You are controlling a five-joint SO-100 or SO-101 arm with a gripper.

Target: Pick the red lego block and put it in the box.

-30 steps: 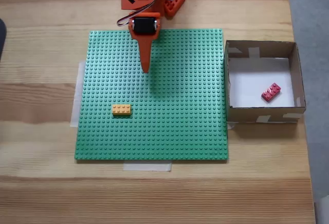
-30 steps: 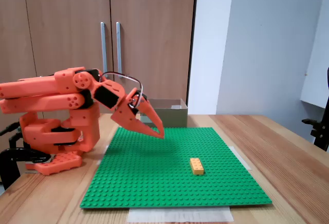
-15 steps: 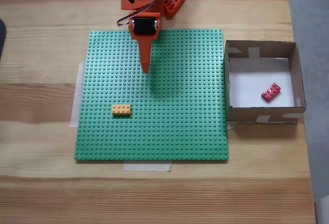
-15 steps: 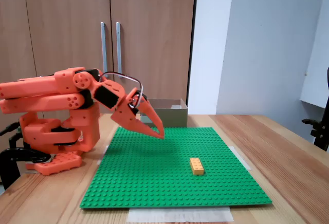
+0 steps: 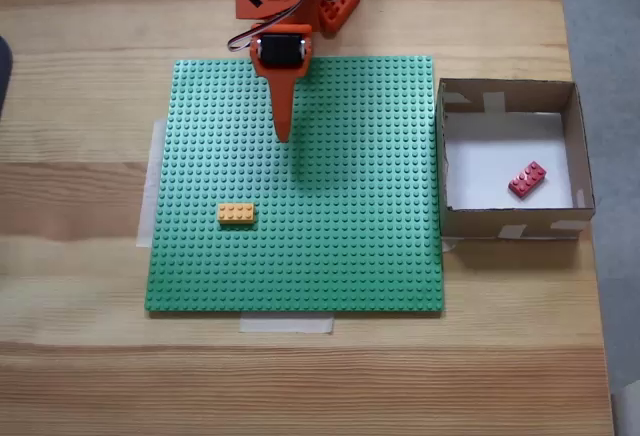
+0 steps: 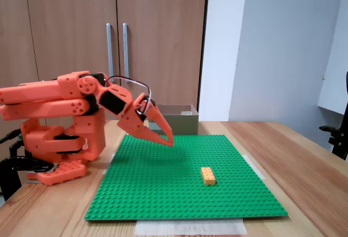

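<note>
The box (image 5: 508, 160) holds one red lego block (image 5: 527, 179) on its white floor. One yellow brick (image 5: 236, 214) sits on the green baseplate (image 5: 350, 246). My pincer (image 5: 282, 134) hangs clenched and empty above the plate.

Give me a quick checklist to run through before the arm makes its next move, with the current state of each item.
1. Red brick inside the box: ok, it lies on the white floor near the right wall.
2. Gripper empty: ok, jaws shut, nothing between them.
3. Gripper off the green plate: ok, in a fixed view its tip hangs above the studs.
4. Yellow brick out of the way: ok, it sits on the plate apart from the gripper.
5. Box upright beside the plate: ok.
</note>
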